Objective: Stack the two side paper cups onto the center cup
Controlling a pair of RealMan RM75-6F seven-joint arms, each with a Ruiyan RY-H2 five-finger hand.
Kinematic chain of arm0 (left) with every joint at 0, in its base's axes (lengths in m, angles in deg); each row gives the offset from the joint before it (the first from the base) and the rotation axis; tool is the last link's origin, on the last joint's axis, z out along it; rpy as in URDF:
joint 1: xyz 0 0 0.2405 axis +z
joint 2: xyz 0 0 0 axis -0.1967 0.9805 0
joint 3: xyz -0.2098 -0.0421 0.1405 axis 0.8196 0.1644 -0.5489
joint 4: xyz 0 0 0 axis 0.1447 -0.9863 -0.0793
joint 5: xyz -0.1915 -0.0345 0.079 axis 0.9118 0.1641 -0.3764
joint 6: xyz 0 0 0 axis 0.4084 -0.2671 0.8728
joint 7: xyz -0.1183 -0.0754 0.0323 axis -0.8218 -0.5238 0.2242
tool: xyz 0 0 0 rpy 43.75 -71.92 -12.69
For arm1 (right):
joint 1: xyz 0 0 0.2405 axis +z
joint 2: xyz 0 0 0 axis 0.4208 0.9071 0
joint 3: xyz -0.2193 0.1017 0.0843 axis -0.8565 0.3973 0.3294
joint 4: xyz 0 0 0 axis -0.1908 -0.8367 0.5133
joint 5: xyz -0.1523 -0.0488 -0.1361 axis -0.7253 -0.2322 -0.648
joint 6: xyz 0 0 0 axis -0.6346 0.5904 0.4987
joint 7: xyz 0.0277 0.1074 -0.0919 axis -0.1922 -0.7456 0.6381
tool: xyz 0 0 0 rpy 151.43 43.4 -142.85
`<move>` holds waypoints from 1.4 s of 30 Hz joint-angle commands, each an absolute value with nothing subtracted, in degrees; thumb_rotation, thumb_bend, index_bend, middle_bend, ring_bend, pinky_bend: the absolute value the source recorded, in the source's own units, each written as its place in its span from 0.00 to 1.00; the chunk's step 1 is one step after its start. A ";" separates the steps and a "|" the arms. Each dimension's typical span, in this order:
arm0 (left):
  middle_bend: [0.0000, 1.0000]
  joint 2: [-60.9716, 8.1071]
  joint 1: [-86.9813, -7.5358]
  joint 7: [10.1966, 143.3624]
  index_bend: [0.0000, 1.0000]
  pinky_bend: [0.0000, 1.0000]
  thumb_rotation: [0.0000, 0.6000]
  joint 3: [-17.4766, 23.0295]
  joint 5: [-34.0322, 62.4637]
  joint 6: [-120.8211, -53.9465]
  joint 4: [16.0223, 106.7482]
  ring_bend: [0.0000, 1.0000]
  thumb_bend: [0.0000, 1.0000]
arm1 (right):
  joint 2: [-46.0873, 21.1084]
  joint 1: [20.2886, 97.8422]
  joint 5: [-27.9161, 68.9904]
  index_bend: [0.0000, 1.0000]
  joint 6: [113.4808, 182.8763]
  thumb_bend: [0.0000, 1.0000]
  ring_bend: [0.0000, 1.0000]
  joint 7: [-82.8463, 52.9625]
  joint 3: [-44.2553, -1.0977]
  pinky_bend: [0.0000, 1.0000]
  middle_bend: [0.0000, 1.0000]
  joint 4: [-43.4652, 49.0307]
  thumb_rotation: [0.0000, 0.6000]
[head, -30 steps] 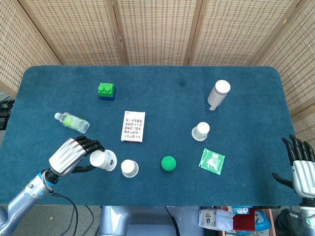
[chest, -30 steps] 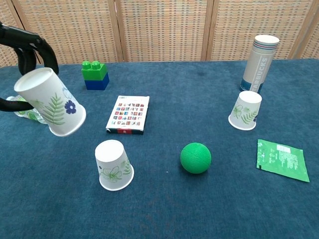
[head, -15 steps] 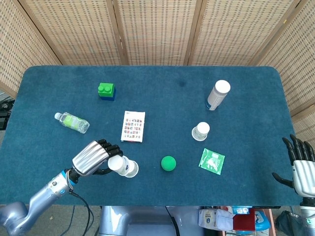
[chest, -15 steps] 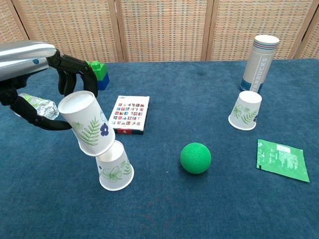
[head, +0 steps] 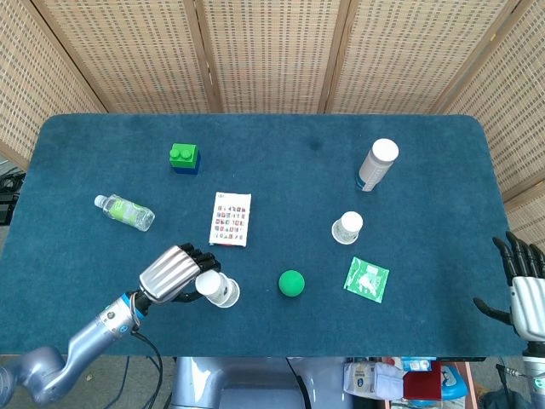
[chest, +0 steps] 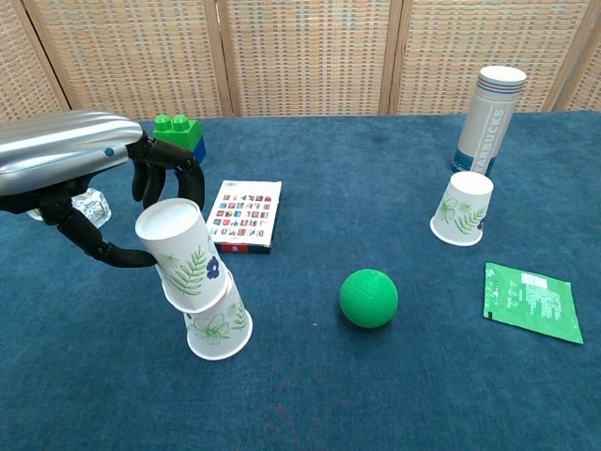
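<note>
Holding an upside-down paper cup (chest: 186, 256) tilted over the center cup (chest: 218, 323), the left hand (head: 173, 273) has its fingers wrapped around the held cup's sides at about 7 o'clock on the counter (head: 281, 153). That cup's rim overlaps the top of the center cup, not yet seated straight. The other side cup (chest: 463, 209) stands upside down at about 3 o'clock, just in front of a tall tumbler. A green ball (chest: 368, 298) lies between the two standing cups, with a green packet (chest: 529, 302) to its right. The right hand (head: 525, 290) hangs past the counter's edge at 4 o'clock, fingers spread and holding nothing.
</note>
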State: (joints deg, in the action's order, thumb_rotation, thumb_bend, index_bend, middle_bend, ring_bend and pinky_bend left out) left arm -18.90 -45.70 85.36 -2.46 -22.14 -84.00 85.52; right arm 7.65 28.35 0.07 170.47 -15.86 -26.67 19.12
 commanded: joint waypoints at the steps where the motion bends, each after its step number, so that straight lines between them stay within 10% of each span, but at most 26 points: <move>1: 0.44 -19.06 -45.91 85.70 0.46 0.47 1.00 -2.60 -21.94 -83.83 85.67 0.51 0.29 | 7.68 28.33 0.08 0.00 170.49 0.00 0.00 -15.98 -26.66 0.00 0.00 19.12 1.00; 10: 0.31 -19.15 -46.16 87.60 0.44 0.38 1.00 -2.88 -20.84 -83.70 86.29 0.33 0.29 | 7.75 28.40 0.20 0.00 170.32 0.00 0.00 -16.09 -26.60 0.00 0.00 19.12 1.00; 16: 0.00 -19.06 -46.64 88.22 0.01 0.15 1.00 -3.68 -20.87 -82.90 86.15 0.01 0.24 | 7.82 28.35 0.32 0.00 170.29 0.00 0.00 -16.17 -26.61 0.00 0.00 19.20 1.00; 42: 0.00 -9.20 -30.26 85.89 0.00 0.00 1.00 -0.92 -1.02 -102.75 86.85 0.00 0.20 | 7.25 35.84 0.04 0.04 159.39 0.00 0.00 -16.65 -25.44 0.00 0.00 18.41 1.00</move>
